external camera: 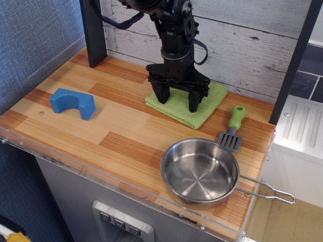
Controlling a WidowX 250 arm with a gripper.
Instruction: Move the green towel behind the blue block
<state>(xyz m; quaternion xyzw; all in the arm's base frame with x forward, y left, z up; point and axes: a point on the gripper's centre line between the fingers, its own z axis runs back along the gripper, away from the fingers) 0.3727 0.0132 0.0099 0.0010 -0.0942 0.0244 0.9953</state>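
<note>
jaws spread wide, your gripper (178, 101) has both fingertips pressed down onto the green towel (187, 103), straddling its middle and gripping nothing yet; that stance looks set to pinch up a fold. the towel lies flat by the back wall, well apart from the blue block (72, 103) at the left.

- Wood-plank counter (121, 136), clear acrylic strip along front edge.
- Back wall (242, 45): whitewashed weathered boards.
- Left wall (30, 35): blue-grey textured fabric.
- Dark posts at back left (93, 33) and right (295, 60).
- White appliance (303, 131) to right; dark tiles behind.
</note>
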